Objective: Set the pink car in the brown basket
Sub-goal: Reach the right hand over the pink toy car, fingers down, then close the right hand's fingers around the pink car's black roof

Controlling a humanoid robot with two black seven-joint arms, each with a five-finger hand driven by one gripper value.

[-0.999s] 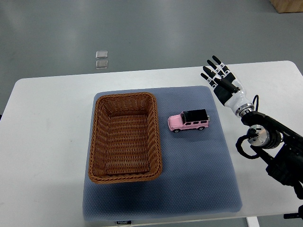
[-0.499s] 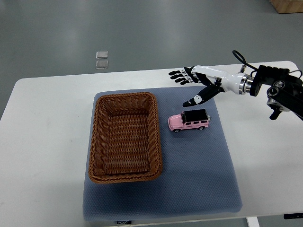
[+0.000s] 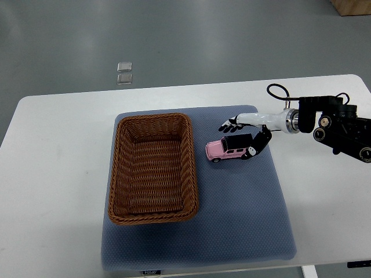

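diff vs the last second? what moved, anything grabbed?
The right hand swung from the table's right side over to the pink car and dropped around it, fingers at the far side, thumb at the near rear. No lift; contact can't be confirmed. Car, brown basket and mat have not moved.

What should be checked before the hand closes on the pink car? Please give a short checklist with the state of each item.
1. Right hand straddles the pink car, fingers behind, thumb in front: ok.
2. Fingers open, not yet gripping: ok.
3. Car upright on the blue mat: ok.
4. Brown basket holds nothing: ok.
5. Mat between car and basket is bare: ok.
6. Thumb touches the car: cannot tell.
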